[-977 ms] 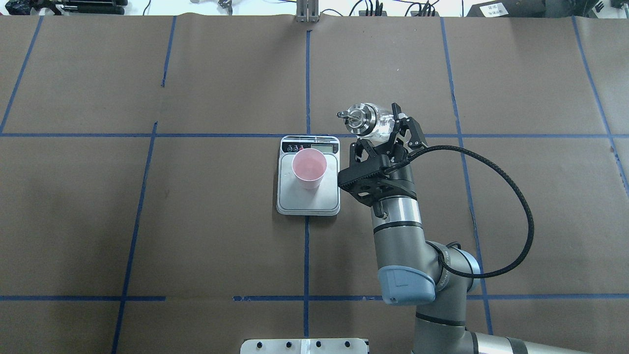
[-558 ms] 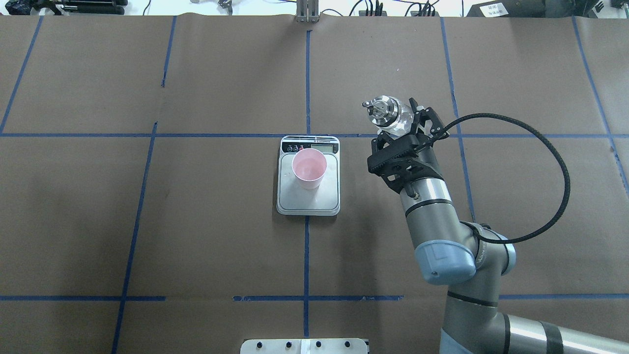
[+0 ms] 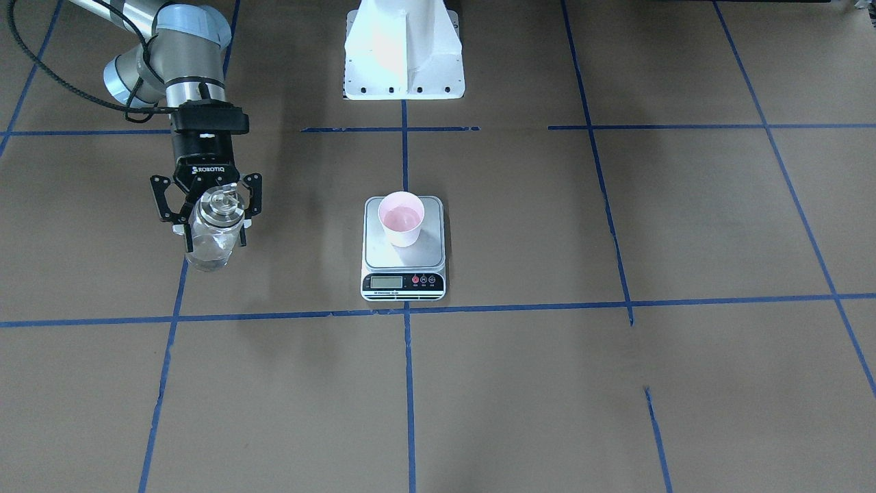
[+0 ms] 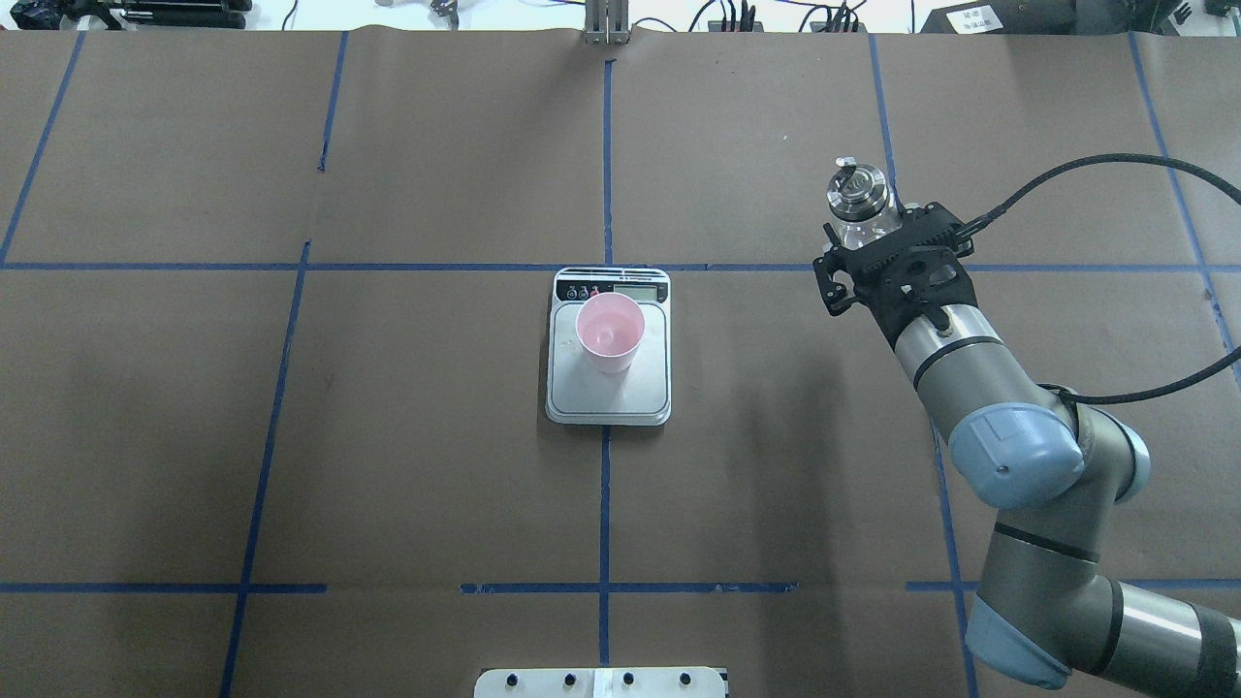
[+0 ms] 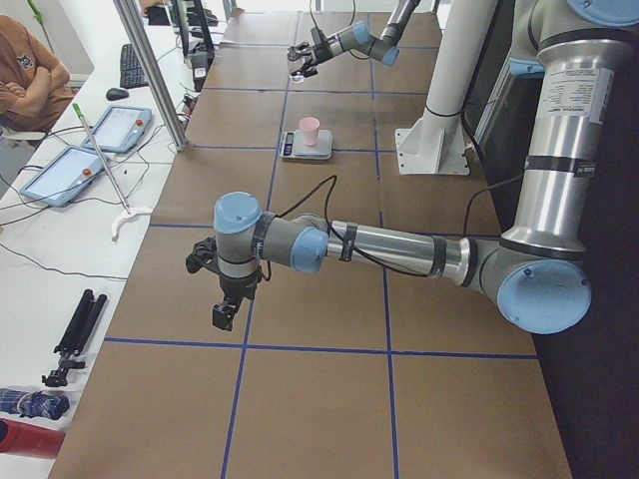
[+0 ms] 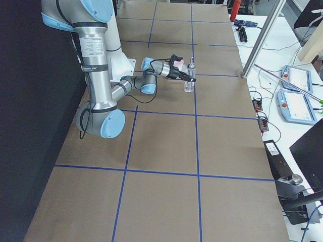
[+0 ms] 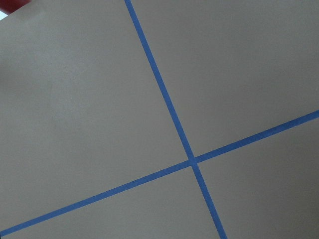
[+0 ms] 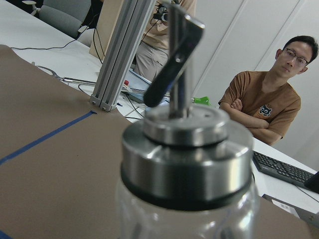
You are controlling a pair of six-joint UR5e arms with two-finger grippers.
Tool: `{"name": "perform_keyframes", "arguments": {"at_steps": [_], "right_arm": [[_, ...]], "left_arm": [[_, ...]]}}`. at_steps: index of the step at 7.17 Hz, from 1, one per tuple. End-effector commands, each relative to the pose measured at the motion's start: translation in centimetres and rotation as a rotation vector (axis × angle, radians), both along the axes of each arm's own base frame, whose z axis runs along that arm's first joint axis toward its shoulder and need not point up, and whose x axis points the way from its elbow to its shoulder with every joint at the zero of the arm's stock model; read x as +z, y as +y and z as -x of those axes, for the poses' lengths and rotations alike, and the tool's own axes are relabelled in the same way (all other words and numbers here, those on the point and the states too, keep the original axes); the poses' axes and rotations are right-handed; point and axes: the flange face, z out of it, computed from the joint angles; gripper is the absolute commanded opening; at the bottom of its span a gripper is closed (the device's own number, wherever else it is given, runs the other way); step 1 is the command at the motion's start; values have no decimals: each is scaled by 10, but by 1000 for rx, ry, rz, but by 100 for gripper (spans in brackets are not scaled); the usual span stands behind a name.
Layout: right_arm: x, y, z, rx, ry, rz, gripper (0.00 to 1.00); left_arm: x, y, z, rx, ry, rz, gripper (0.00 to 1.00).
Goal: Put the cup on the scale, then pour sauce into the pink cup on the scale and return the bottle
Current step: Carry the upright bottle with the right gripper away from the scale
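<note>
There is one cup (image 4: 610, 332), one scale (image 4: 608, 397) and one bottle (image 4: 858, 199). The pink cup stands upright on the silver top of the scale, near the middle of the tabletop (image 4: 388, 485). I cannot tell if anything is in the cup. The right claw (image 3: 212, 226) is closed around the glass bottle and holds it upright, well apart from the scale, on the robot's right side. What is inside the bottle is too clear to see. The left claw (image 5: 225, 311) hangs above the tabletop far off. It is open.
</note>
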Motion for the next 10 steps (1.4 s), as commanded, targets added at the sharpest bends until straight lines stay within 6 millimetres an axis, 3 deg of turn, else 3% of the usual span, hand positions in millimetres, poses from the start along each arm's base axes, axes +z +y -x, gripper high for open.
{"name": "perform_keyframes", "arguments": {"at_steps": [1,4,8,9,10], "right_arm": [[-8,3,-13,21,-227,83,0],[4,5,-20,65,-353,146,0],[55,9,-35,168,-367,203,0],[82,11,-40,182,-333,228,0],[89,12,-41,196,-357,248,0]], "left_arm": [[-3,0,0,0,0,-4,100],[-2,1,0,-2,-1,0,100],[-3,0,0,-3,-1,-4,100],[-5,0,0,-3,0,-7,100],[-7,0,0,-3,0,-10,100]]}}
